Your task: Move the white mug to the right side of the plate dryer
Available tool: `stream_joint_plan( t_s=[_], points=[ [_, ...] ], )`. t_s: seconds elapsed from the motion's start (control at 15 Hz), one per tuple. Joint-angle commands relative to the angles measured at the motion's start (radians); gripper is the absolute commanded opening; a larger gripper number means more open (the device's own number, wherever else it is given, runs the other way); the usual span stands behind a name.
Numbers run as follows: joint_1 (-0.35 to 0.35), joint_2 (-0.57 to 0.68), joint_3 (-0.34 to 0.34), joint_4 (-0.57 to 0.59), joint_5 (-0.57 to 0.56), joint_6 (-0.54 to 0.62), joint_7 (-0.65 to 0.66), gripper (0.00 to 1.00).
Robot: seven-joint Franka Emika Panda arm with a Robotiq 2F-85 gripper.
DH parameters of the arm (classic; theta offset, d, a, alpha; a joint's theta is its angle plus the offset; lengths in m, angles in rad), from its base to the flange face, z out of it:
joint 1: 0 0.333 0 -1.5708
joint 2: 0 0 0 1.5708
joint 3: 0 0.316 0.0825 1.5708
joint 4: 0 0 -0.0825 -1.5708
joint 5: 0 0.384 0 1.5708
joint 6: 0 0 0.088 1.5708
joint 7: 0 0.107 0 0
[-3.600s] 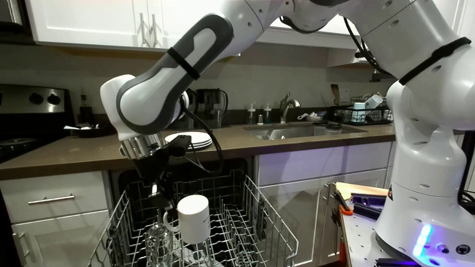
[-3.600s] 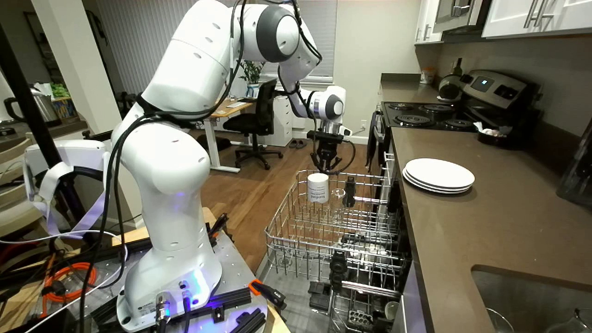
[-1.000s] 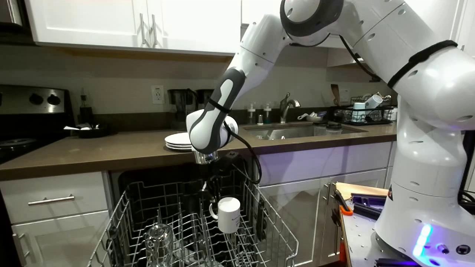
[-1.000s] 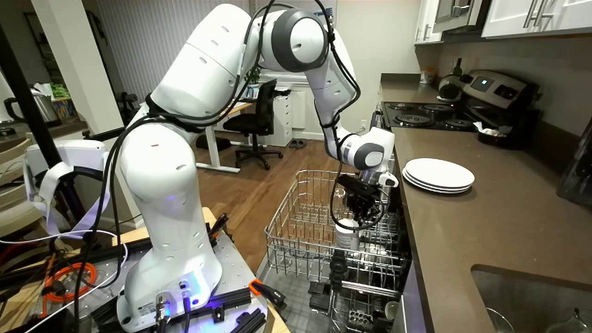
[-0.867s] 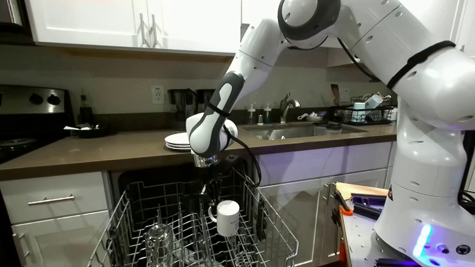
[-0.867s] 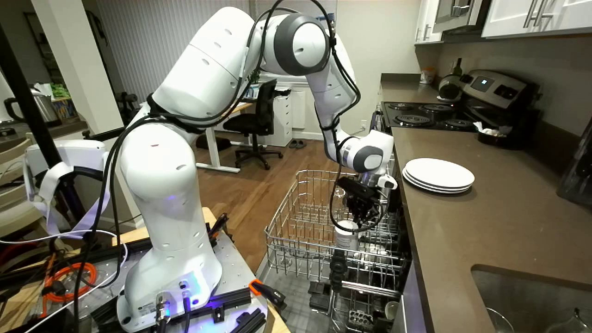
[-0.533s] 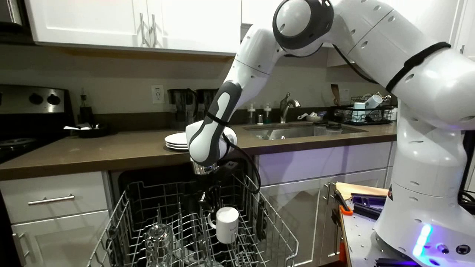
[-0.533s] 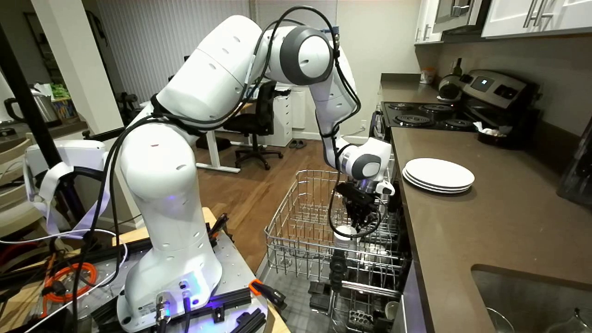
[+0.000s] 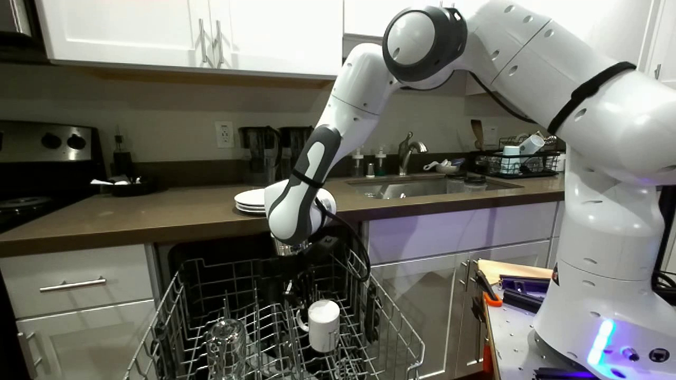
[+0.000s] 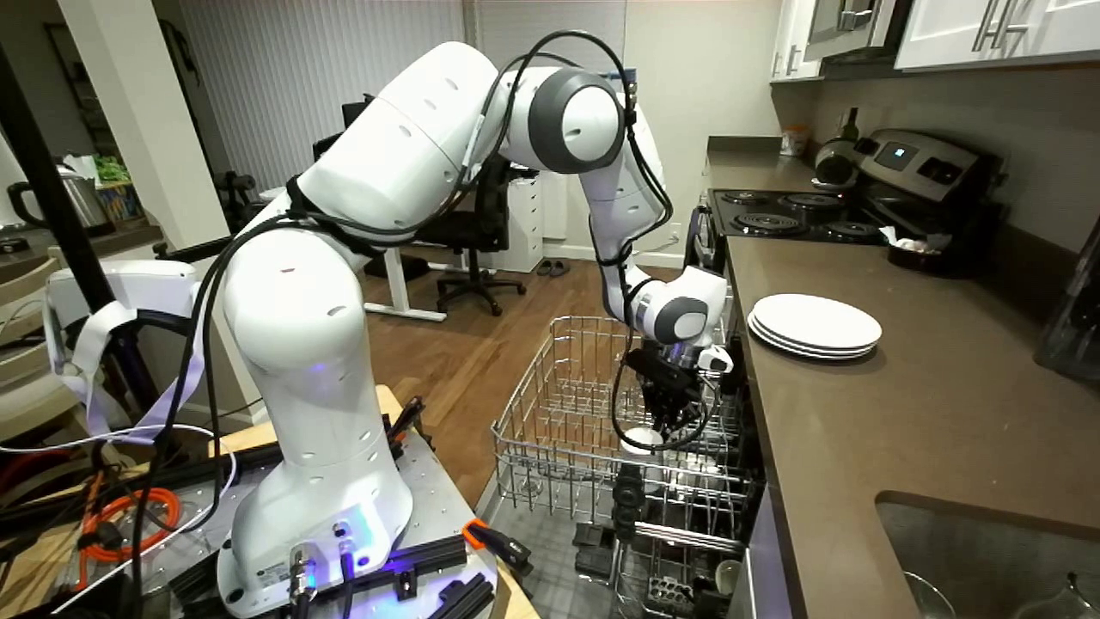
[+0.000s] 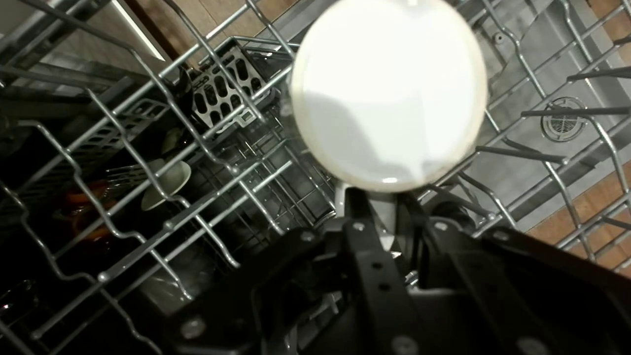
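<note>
The white mug (image 9: 324,328) is over the right half of the plate dryer (image 9: 388,300), low among its bars, upright but apparently base up. It also shows in an exterior view (image 10: 641,438), partly behind bars and a cable, and in the wrist view (image 11: 389,98). The plate dryer is the pulled-out wire rack, seen also in an exterior view (image 10: 496,427). My gripper (image 11: 382,198) has its fingers on both sides of the mug's handle, shut on it. Whether the mug's lower rim touches the rack is hidden.
A clear glass (image 9: 227,343) stands in the left half of the rack. Stacked white plates (image 9: 250,200) lie on the counter (image 10: 945,413) above. Prongs and side walls surround the mug. A lower rack with a utensil basket (image 11: 229,86) lies beneath.
Since 3.6 s ago my gripper has carried the mug from the left-middle to the right half of the rack. Over the last second both have moved down into the rack.
</note>
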Motion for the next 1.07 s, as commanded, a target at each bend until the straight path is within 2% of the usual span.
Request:
stream_joint_plan(
  t_s=[0.0, 0.53, 1.0],
  points=[
    [0.009, -0.030, 0.013, -0.016, 0.005, -0.030, 0.001, 0.49],
    [0.061, -0.199, 0.029, -0.097, -0.011, -0.141, 0.008, 0.98],
    [0.100, -0.377, 0.036, -0.175, -0.030, -0.285, -0.003, 1.00]
  ],
)
